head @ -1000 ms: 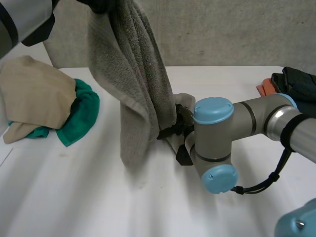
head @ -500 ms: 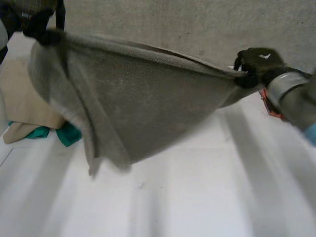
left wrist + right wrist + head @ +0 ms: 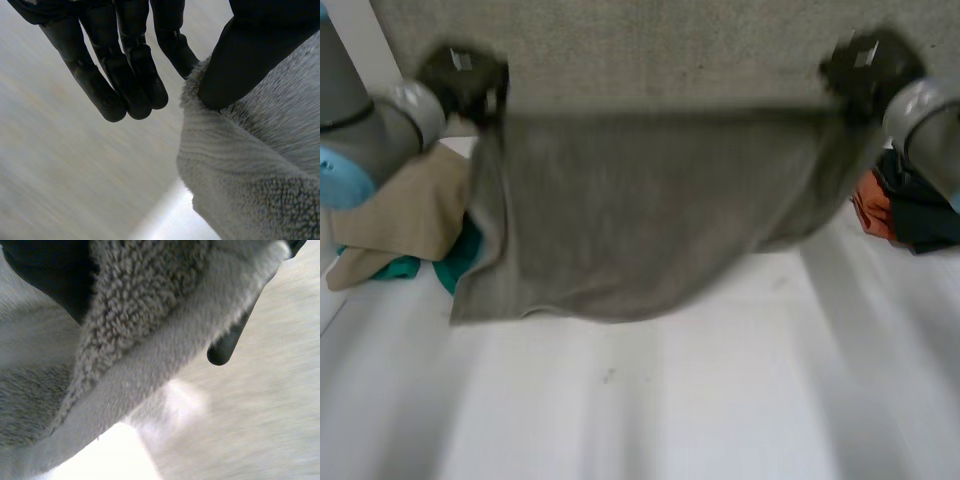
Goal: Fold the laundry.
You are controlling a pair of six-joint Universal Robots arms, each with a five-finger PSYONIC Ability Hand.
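A grey towel (image 3: 650, 210) hangs spread wide in the air above the white table (image 3: 670, 400), its top edge pulled level. My left hand (image 3: 465, 80) grips the towel's upper left corner, and my right hand (image 3: 865, 65) grips its upper right corner. In the left wrist view the thumb (image 3: 240, 55) pinches the towel's (image 3: 260, 165) edge against a finger, while the other fingers (image 3: 125, 80) stick out straight. In the right wrist view the towel (image 3: 150, 330) is bunched in my right hand (image 3: 45, 275), with one fingertip (image 3: 222, 350) showing past the cloth. The towel's lower edge sags near the table.
A beige cloth (image 3: 405, 215) lies on a green cloth (image 3: 460, 265) at the table's left. Dark and orange clothes (image 3: 905, 210) sit at the right edge. A grey wall (image 3: 650, 45) stands behind the table.
The towel hung bunched from my left hand; my right hand took its other corner, both hands moved apart, the right up and the left down, and the towel now hangs spread flat between them.
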